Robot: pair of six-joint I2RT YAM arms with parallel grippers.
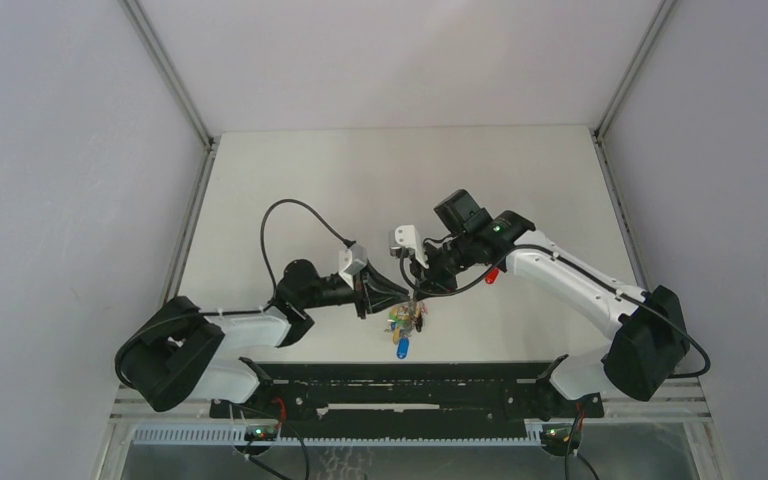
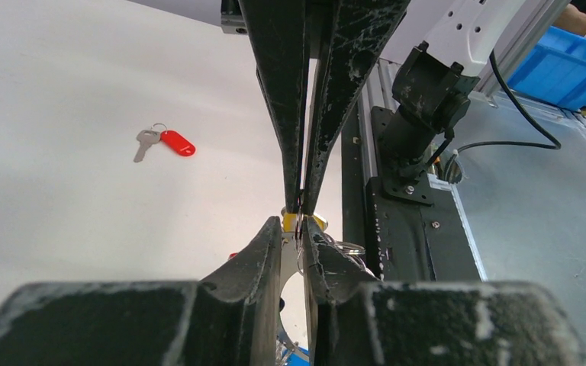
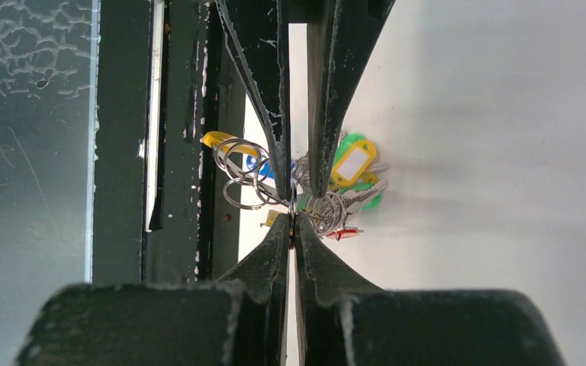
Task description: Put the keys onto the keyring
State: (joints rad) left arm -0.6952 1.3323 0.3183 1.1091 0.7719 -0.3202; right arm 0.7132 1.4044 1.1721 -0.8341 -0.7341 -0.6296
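1. Pinched all the way shut: the right gripper (image 3: 294,229), tips on the thin wire of the keyring (image 1: 406,318).
2. Nose to nose with it: the left gripper (image 2: 296,232), fingers almost together with only a thin slit between. Close around the same ring, but cannot tell if really gripping it.
3. Just under both sets of tips: the green, blue and yellow tags (image 3: 353,164) on the ring. Lifted off the table (image 2: 61,91).
4. Far out ahead of the left gripper, a bit to its left, well apart from the ring: the red key (image 2: 166,142), lying flat.
5. No loose yellow key found for sure.
6. Probably light and jingly, that ring, with hard, springy, smooth wire that slips easily. Best held by the bare wire, not by the swinging tags.
7. Tiny and thin, the red key too. Best pinched by its fat plastic head, with the small loop at its top left free for the ring.
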